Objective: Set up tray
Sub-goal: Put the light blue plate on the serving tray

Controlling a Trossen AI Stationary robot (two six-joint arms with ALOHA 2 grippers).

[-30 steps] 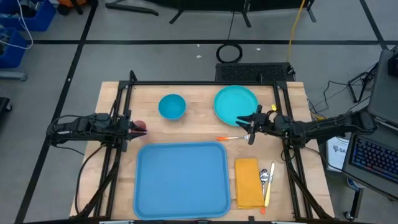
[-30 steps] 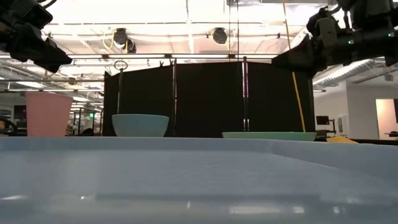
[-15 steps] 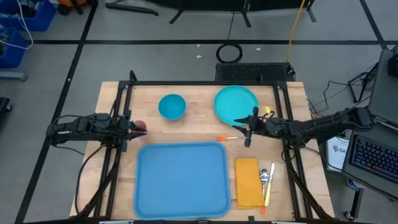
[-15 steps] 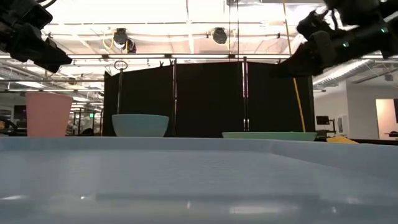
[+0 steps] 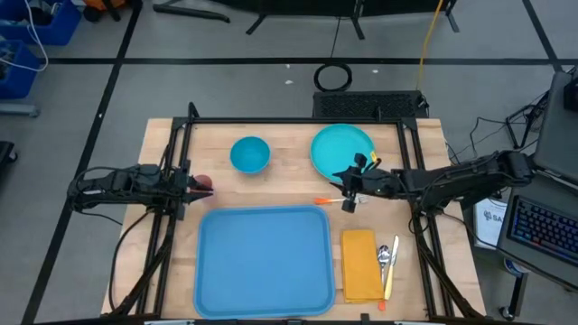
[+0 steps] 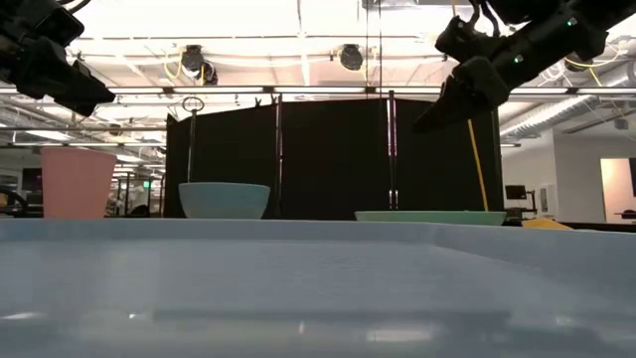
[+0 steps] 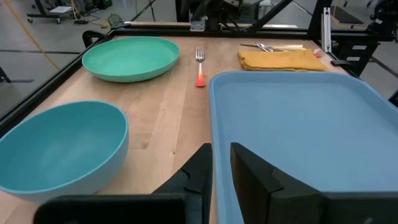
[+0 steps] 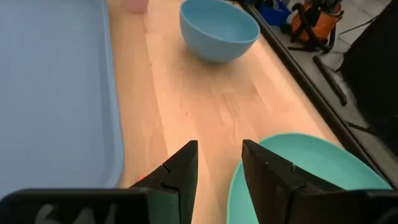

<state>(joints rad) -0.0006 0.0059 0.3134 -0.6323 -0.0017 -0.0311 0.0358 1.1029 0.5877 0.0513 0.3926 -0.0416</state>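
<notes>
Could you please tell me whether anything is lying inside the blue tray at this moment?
Nothing shows inside the tray; its whole floor is bare from above. What lies under it cannot be seen.

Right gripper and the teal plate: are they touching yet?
Apart. In the low view the right gripper hangs well above the teal plate, with clear open space between them.

One blue tray (image 5: 262, 260), one teal plate (image 5: 339, 149), one blue bowl (image 5: 250, 153), one pink cup (image 5: 204, 183). One yellow-orange napkin (image 5: 360, 264), one orange-handled fork (image 5: 327, 200), one spoon (image 5: 383, 256). Two grippers: left gripper (image 5: 185, 183), right gripper (image 5: 348, 186).
</notes>
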